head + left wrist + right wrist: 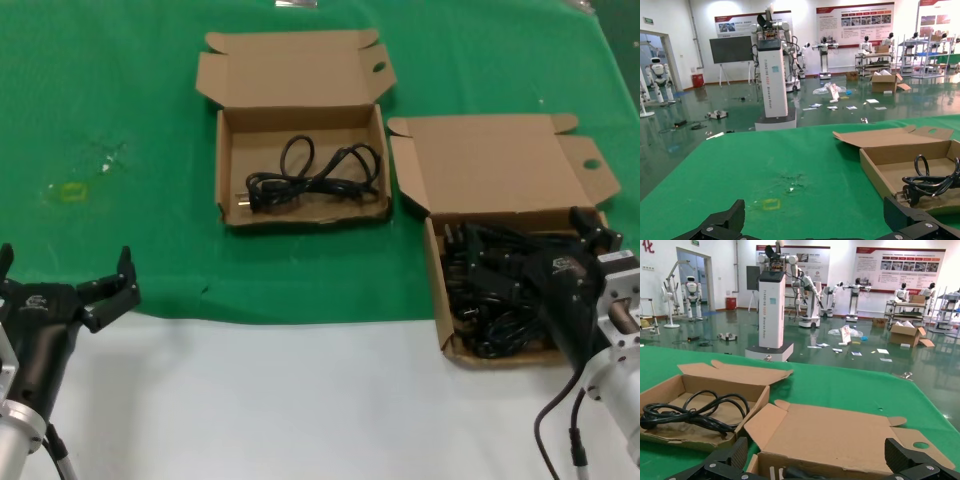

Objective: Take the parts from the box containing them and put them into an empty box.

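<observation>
- Cords fill the right-hand box [470, 215], a shallow brown cardboard mailer on the green table [120, 100]: a tangled heap of power cords [490, 290], thin black rubber with chunky plug ends, lies on its floor.
- Right gripper [590, 228] hangs over that heap, its jaws spread wide in the right wrist view and holding nothing; the head view does not settle whether the tips touch the cords.
- Left gripper [65, 275] waits near the table's front edge on the left, well apart from both boxes, jaws likewise spread and empty.
- Second box [228, 150], matching and open-lidded, sits farther back and to the left of the full one; a single cord [310, 175] lies loosely coiled on its otherwise bare floor.
- Handling, as a judgement: each cord looks light, limp and somewhat grippy, so it should sag and trail when lifted rather than keep a shape.
- Likeliest hold is a raised loop of cable near the top of the heap, or the neck just behind a plug, where the jaws can close around something firm.
- Main risk appears to be tangling: one cord may drag neighbours up with it, or snag on the box wall.
</observation>
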You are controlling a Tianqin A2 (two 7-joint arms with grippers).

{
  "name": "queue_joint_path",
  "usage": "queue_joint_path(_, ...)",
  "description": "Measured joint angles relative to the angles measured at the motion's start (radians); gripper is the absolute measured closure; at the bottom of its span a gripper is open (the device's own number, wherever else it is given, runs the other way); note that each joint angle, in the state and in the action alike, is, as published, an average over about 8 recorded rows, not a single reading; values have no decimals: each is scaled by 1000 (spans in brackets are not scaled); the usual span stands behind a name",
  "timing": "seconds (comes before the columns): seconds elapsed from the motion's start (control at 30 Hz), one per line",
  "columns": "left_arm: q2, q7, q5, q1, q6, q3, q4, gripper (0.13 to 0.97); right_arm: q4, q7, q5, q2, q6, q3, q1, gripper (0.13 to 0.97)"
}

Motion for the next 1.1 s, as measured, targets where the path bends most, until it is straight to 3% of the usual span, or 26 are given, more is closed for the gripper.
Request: queue_joint_path(1.1, 0, 0, 0, 0, 0, 0, 0, 132, 0, 0, 0, 0, 0, 0, 0, 129)
